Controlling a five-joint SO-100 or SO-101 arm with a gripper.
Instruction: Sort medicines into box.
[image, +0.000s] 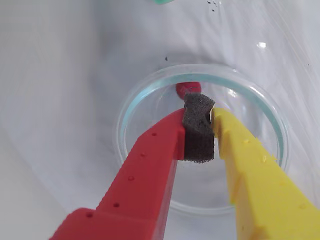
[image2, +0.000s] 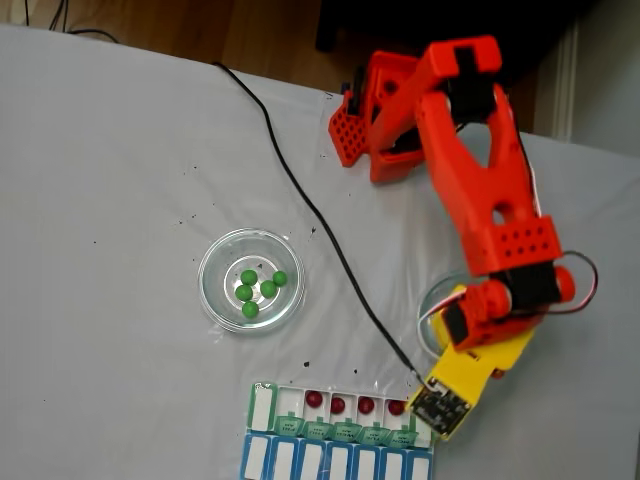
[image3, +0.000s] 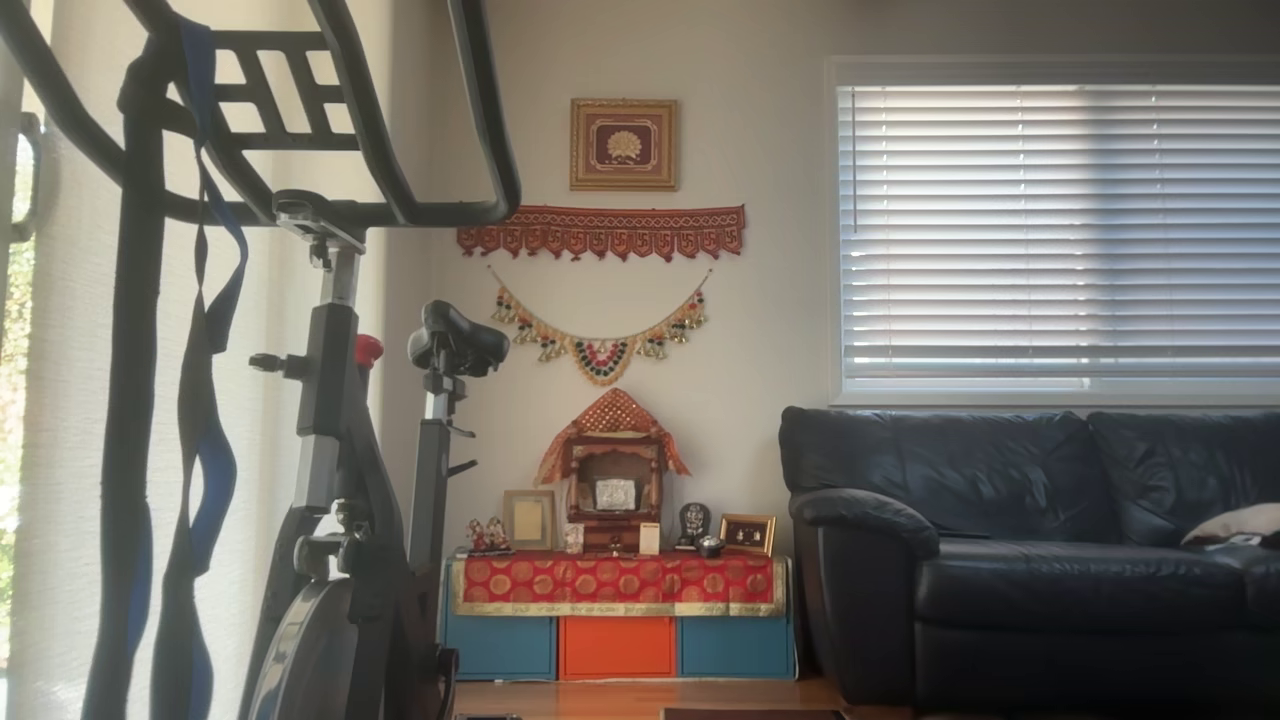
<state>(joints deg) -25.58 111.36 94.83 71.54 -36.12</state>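
Wrist view looks down past the claw (image: 200, 117), one red finger (image: 150, 165) and one yellow finger (image: 250, 165), into a round clear glass dish (image: 150, 97) on a white table (image: 50, 100). A dark foam pad (image: 198, 131) sits between the fingertips, and the fingers are pressed together on that pad, pinching nothing else that can be seen. One dark red ball (image: 186, 89), small, round and glossy, lies on the dish floor just beyond the tips, at about 12 o'clock from them and a shade to the left, partly hidden behind the foam. Being round, it has no long axis to line up with. By my judgement the fingers would need to part and reach forward over the ball before any pinch. In the fixed view, from above, the orange arm (image2: 480, 180) bends over this dish (image2: 432, 300) at about 4 o'clock on the table (image2: 120, 150). Four dark red balls (image2: 314, 399) rest in a row of white cells in the pill box (image2: 262, 405) at 6 o'clock, its green lids (image2: 318, 428) folded open. Five bright green balls (image2: 268, 288) sit clustered in a second glass dish (image2: 215, 300) near the centre. A black cable (image2: 290, 180) runs across the table.
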